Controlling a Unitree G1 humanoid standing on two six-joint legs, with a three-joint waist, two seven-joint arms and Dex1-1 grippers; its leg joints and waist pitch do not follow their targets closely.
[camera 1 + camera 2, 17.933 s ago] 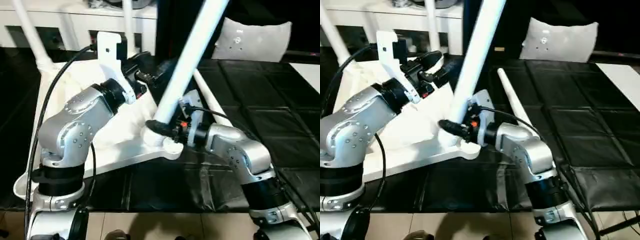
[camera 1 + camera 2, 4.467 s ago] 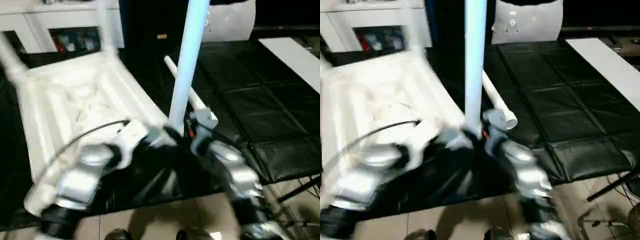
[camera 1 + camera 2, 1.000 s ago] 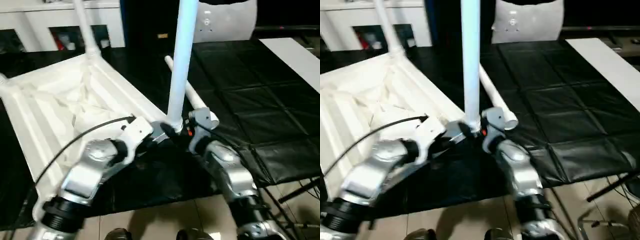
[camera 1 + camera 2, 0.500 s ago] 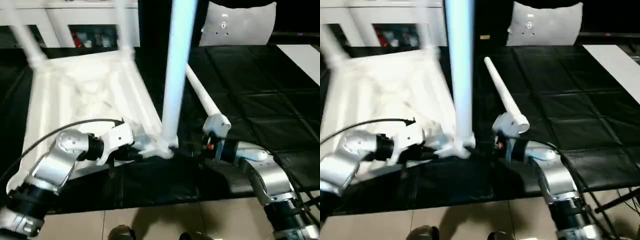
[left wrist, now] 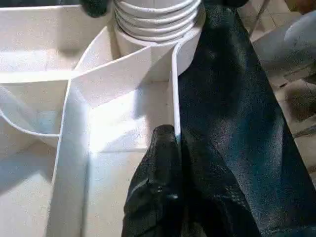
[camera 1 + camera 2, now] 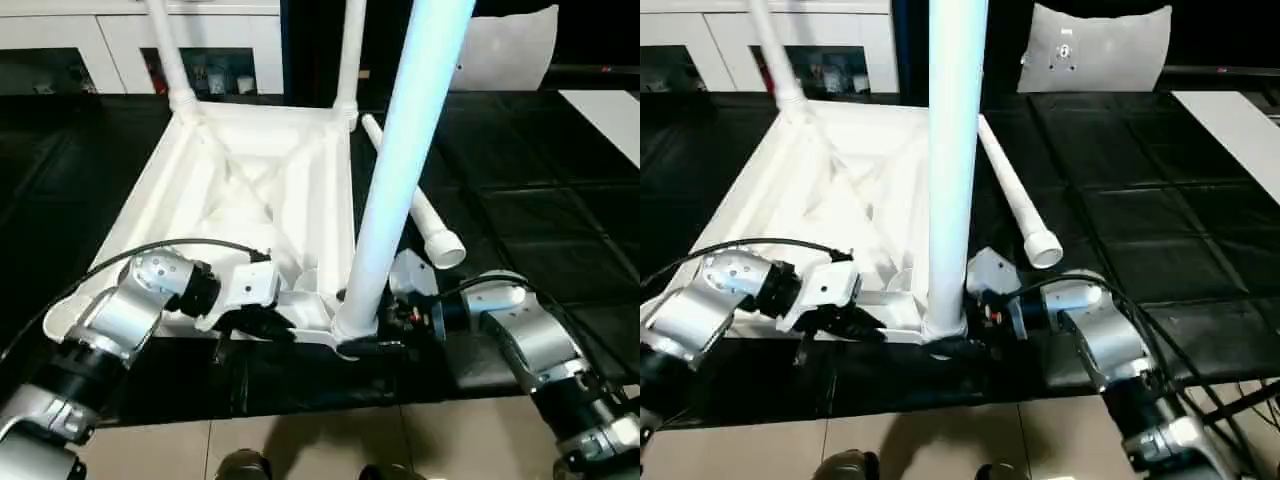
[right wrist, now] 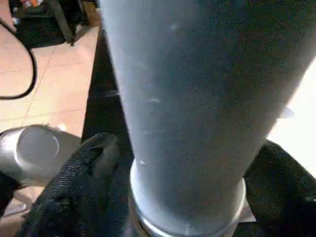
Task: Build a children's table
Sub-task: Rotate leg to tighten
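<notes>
- Tabletop of white plastic lies upside down on the black padded mat, its ribbed underside facing up.
- Two legs stand upright in the far corner sockets.
- Near leg rises upright from the corner socket closest to the robot's right side; in the left wrist view its threaded base sits in that round socket.
- Loose leg lies flat on the mat just beside the tabletop's right edge, its wide open end toward the robot.
- Left claw is clenched on the thin rim wall of the tabletop, near the socket, one black finger inside the rim and one outside.
- Right claw is open around the base of the near leg: one black finger shows on one side of the leg, the other finger on the opposite side.
- Left forearm reaches in from the robot's left with a black cable looping over it; the right forearm comes in from the right.
- White cabinet with glass doors stands behind the mat.
- Flat white board lies at the far right on the mat.
- Tiled floor shows along the near edge.
</notes>
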